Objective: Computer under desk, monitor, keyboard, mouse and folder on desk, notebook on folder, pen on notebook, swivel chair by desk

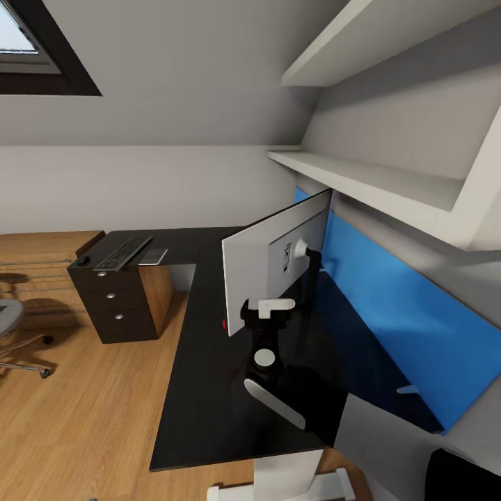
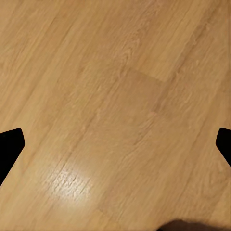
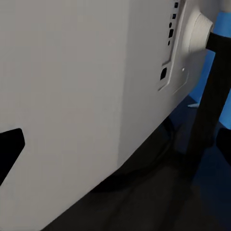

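Black desk [image 1: 209, 390] bearing monitor [image 1: 268, 268], pale back showing; keyboard [image 1: 123, 252] at far end. Right gripper [image 3: 115, 139] spread open near monitor; left gripper [image 2: 115, 144] open over floor [image 2: 115, 96].

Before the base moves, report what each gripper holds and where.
Left gripper holds nothing, open over floor. Right gripper faces the monitor back; hold cannot be told.

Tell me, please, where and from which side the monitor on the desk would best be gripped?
Probably the black stand neck behind the monitor: it is narrow enough for jaws, while the panel is broad and flat. Its pale back faces the robot, so come from this rear side, where the right gripper sits close, and clear of the blue back panel.
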